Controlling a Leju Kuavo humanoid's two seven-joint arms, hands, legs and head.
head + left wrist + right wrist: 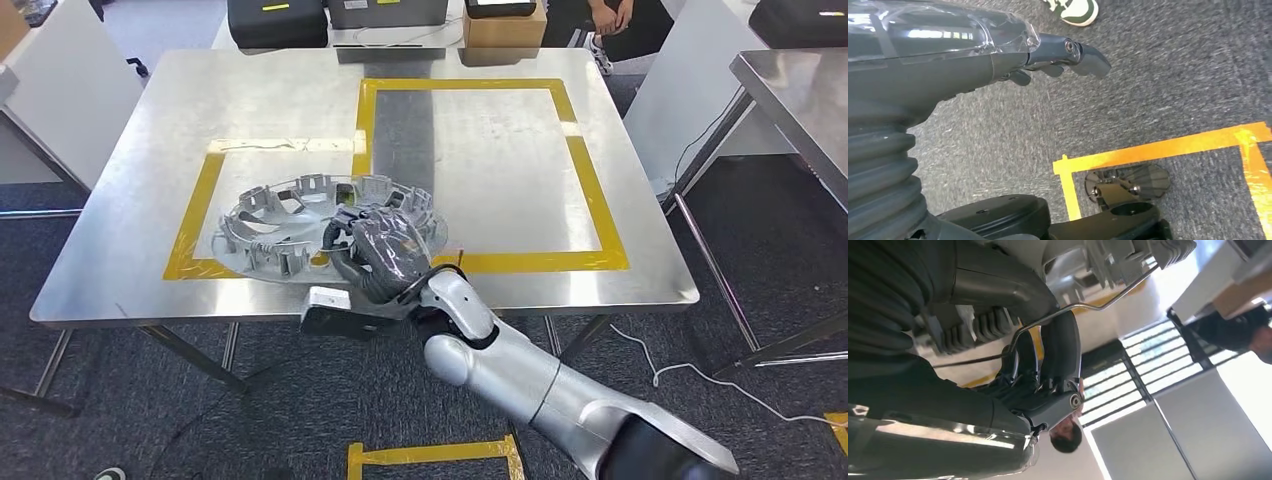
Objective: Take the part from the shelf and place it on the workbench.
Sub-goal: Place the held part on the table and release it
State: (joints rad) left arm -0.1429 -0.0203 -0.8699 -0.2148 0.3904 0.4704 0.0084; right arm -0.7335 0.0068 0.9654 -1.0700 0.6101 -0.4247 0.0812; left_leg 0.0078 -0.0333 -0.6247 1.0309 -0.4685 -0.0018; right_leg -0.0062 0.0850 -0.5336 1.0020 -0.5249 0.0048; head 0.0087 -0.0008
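The part (285,215), a grey ring-shaped plastic piece with ribbed tabs round its rim, lies flat on the steel workbench (500,150) near its front edge, inside the left yellow-taped square. My right hand (385,245) reaches over the front edge and grips the part's right rim. In the right wrist view the dark fingers (1060,347) curl round a thin metal wire (1088,305) and the grey ribbed part (1128,255). My left hand (1053,55) hangs over the grey carpet, fingers loosely extended and holding nothing.
A larger yellow-taped rectangle (590,190) takes up the workbench's right half. A cardboard box (503,35) and black cases (277,20) stand behind the bench, with a person (610,15) beyond. Another steel table (800,90) stands right. Yellow floor tape (1158,147) and a shoe (1073,10) are below.
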